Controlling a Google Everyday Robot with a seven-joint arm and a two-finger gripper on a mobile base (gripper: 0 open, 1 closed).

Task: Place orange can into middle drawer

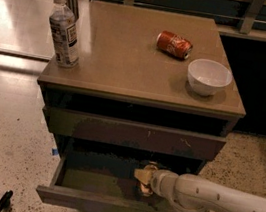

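The middle drawer (91,180) stands pulled open at the bottom of the cabinet, showing its greenish-grey floor. My gripper (145,179) reaches in from the right on a white arm and sits inside the drawer, right of centre. It is opening around the orange can (144,175), a small pale tan can just above the drawer floor. The can is partly hidden by the gripper.
On the cabinet top (125,61) lie a red-orange can (173,44) on its side, a white bowl (209,76) at the right and a water bottle (64,31) at the left edge. The scuffed upper drawer front (133,134) is closed above. A dark object (3,202) lies on the floor.
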